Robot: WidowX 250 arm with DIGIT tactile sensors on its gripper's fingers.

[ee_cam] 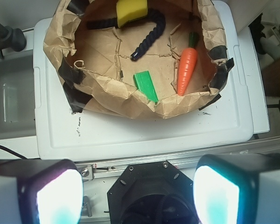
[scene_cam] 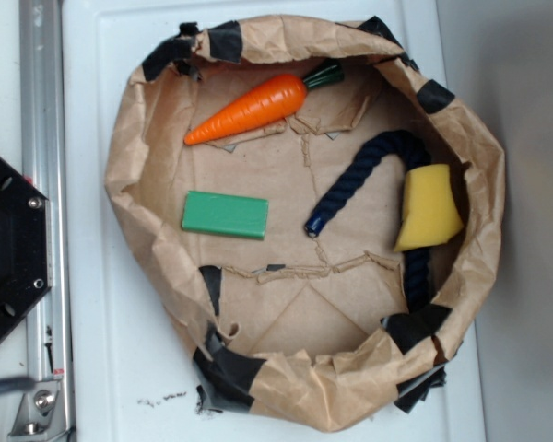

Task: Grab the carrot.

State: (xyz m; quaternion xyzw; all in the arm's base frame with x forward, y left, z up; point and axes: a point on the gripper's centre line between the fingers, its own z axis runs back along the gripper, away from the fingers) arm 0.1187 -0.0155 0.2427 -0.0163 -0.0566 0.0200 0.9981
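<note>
In the paper-bag nest (scene_cam: pixel 129 184) on the white tabletop (scene_cam: pixel 101 359), we see the carrot (scene_cam: pixel 249 109) lying upper centre, likely light, stiff and slick, best pinched mid-body by our wide-open hand (ee_cam: pixel 135 193).

Carrot (scene_cam: pixel 249 109) lies behind block (scene_cam: pixel 225 215), inside bag (scene_cam: pixel 129 147).

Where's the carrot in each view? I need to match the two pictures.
Exterior: carrot upper middle, inside the paper bag, stem pointing upper right.
Wrist: carrot right of centre, near the bag's right wall, stem pointing up.
Shared landmark: green block lying near the carrot's tip.
</note>
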